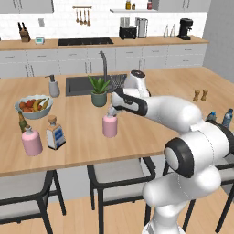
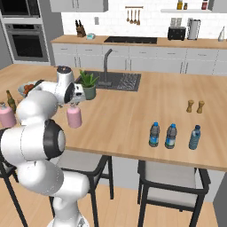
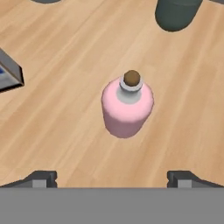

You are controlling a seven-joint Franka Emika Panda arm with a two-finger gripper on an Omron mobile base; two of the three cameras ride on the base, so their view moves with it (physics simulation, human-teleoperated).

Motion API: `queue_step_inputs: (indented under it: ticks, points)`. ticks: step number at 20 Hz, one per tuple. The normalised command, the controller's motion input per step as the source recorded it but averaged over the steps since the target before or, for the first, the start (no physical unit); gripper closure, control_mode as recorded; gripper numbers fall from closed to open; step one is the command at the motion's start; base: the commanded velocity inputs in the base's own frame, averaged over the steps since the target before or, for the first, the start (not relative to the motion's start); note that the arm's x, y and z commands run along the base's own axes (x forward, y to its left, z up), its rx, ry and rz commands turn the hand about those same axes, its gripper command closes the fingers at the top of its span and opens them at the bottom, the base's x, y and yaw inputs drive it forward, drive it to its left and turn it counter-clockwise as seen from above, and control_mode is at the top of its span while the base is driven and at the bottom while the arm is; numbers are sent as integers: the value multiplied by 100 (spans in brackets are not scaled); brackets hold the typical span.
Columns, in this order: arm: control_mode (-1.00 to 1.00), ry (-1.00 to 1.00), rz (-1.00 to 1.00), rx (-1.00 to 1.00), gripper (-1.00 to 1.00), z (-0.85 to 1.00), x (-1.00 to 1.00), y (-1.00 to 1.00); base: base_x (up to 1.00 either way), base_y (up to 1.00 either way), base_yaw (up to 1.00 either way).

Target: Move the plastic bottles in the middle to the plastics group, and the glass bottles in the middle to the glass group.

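Observation:
A round pink bottle [image 1: 109,126] [image 2: 74,118] [image 3: 127,107] with a narrow neck and brown stopper stands upright mid-counter. My gripper [image 1: 112,111] [image 2: 74,104] [image 3: 111,179] hovers just above it, open, fingertips [image 3: 41,178] spread wide and holding nothing. At the left stand the stout pink bottle [image 1: 32,140] [image 2: 6,116] and the thin dark olive bottle [image 1: 21,122] [image 2: 9,101]. The flat square bottle [image 1: 55,133] [image 3: 8,72] with a tan stopper stands right beside them. Three blue-labelled water bottles [image 2: 171,136] stand in a row at the right.
A potted plant [image 1: 99,91] [image 3: 177,13] stands just behind the pink bottle, before the sink [image 1: 82,84] and faucet. A fruit bowl [image 1: 33,106] and soap dispenser [image 1: 54,86] are at the left, two shakers [image 2: 195,106] at the right. Chairs [image 1: 121,171] line the near edge.

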Motion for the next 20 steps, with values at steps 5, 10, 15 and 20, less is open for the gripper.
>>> queue_step_inputs:
  ticks: [5, 10, 15, 20]
  points:
    - [-100, 22, -8, -3, -100, 0, 13, -6, 0, 0, 0]
    - [-100, 21, -18, -6, -100, -4, 33, 14, 0, 0, 0]
    - [-100, -15, -4, -1, -100, -15, 4, 13, 0, 0, 0]
    - [-100, -31, -1, 0, -100, -22, 7, 25, 0, 0, 0]
